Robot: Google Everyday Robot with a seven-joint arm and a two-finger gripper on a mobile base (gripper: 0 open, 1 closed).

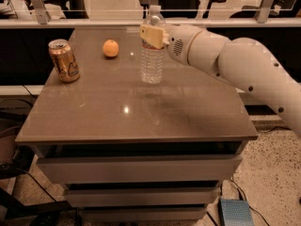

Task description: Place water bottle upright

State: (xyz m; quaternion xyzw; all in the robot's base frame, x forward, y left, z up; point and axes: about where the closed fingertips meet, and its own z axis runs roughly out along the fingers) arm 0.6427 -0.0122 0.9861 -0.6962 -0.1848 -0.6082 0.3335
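Observation:
The water bottle [152,62] is clear ribbed plastic with a white cap. It stands upright at the middle back of the brown table [131,121], with its base at or just above the top. My gripper [153,36] reaches in from the right on the white arm [235,65]. Its tan fingers [151,35] are closed around the bottle's upper part, just below the neck.
A gold drink can [64,60] stands at the table's left back. An orange [111,48] lies between the can and the bottle. A rail with glass panels [94,22] runs behind the table. A small blue box [235,213] lies on the floor at the front right.

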